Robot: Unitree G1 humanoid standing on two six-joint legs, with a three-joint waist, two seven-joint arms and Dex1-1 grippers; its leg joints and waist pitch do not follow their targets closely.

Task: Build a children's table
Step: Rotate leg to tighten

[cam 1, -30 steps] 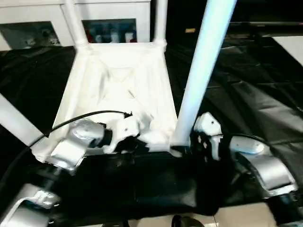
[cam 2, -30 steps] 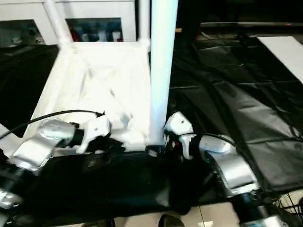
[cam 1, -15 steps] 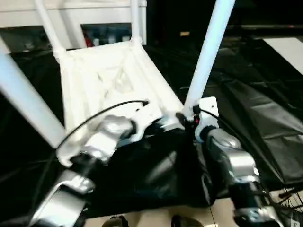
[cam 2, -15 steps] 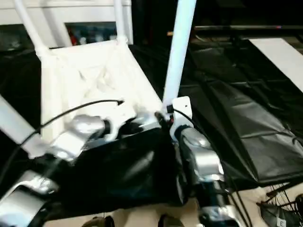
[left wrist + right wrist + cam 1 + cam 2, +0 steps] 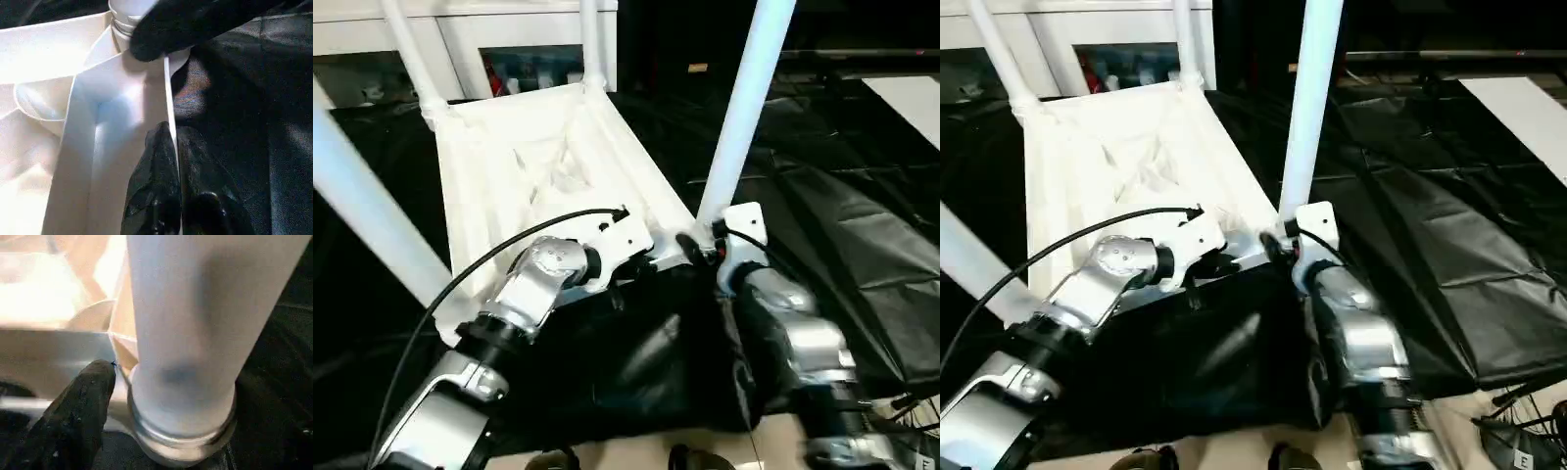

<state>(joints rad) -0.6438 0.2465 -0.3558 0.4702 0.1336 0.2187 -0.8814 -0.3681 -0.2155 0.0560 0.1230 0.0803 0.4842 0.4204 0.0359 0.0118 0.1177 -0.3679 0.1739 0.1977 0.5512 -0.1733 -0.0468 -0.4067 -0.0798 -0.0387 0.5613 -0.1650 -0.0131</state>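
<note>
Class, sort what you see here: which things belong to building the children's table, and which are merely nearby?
Job: tabletop, upside down; legs standing in its corner sockets; left gripper pinching the tabletop's rim; right gripper at the near leg's base.
Nearby: white cabinet; black sheet.

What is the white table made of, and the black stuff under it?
The tabletop looks like smooth moulded white plastic: thin ribs and a faint sheen. The leg by the right gripper looks like the same plastic, a plain glossy tube. The black sheet underneath looks like thin plastic film; it wrinkles and shines, though coated cloth is possible.
</note>
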